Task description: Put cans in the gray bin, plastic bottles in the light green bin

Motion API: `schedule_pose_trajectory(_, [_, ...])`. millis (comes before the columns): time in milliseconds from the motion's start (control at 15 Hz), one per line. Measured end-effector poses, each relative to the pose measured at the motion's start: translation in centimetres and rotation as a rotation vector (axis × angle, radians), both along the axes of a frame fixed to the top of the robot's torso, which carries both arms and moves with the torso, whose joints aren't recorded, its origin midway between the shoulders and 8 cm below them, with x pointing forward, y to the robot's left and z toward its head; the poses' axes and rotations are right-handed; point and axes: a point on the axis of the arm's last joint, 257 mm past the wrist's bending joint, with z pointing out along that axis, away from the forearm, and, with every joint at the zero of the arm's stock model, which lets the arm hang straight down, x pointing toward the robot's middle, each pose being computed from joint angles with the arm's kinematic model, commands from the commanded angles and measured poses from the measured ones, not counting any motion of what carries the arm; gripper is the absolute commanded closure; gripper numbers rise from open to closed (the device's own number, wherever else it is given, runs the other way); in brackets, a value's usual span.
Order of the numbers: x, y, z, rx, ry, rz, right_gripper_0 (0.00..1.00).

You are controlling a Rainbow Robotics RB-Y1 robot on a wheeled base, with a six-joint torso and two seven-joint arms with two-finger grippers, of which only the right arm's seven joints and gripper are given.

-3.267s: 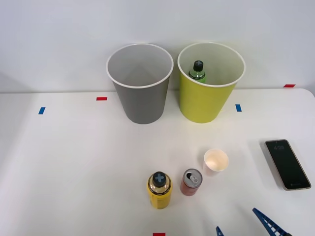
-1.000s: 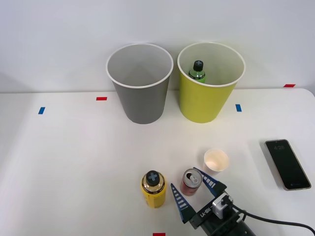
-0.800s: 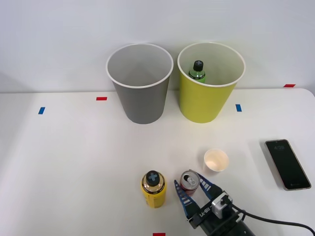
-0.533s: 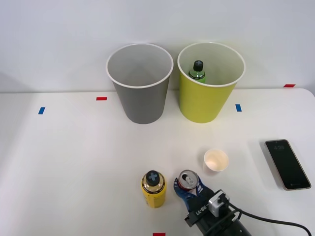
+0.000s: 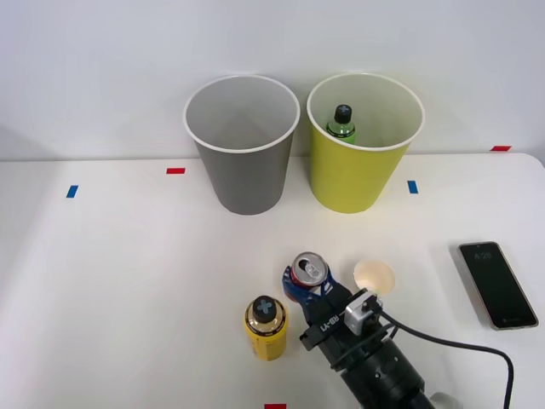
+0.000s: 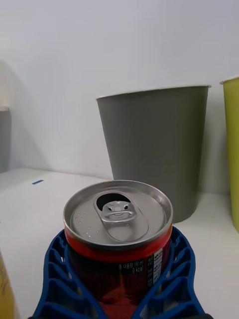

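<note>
The right end effector (image 5: 304, 285) is clamped on the red can (image 5: 308, 271), its blue ribbed fingers (image 6: 57, 279) wrapped around both sides of the can's body just below the silver top. In the front view the can is held upright in that grip near the middle of the white worktop (image 5: 128, 273), and whether its base touches the surface cannot be told, since the arm hides it. The yellow bottle (image 5: 266, 326), with a blue cross on its black cap, stands just beside the can at about 8 o'clock from it, apart from the fingers. A small white paper cup (image 5: 375, 278) stands close at the can's 3 o'clock. At roughly 11 o'clock from the can, well apart and at the far side of the worktop, stands the gray bin (image 5: 244, 153), its white rim open and its inside pale. The light green bin (image 5: 362, 149) stands just beside it at about 1 o'clock from the can, with the green bottle (image 5: 342, 123) upright inside, its black cap below the rim. A dark phone (image 5: 497, 284) lies flat near the right edge. In the wrist view the can (image 6: 118, 234) faces the gray bin (image 6: 154, 144) straight ahead, with the light green bin's wall (image 6: 231, 149) at the edge beside it.
</note>
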Motion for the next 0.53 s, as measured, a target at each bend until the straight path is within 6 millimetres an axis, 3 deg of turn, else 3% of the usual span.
schedule_pose_trajectory(200, [1.1,0.9,2.9,-0.051,0.027,0.003,1.0])
schedule_pose_trajectory(533, [0.9,2.4,11.6,-0.08,0.088,0.007,1.0])
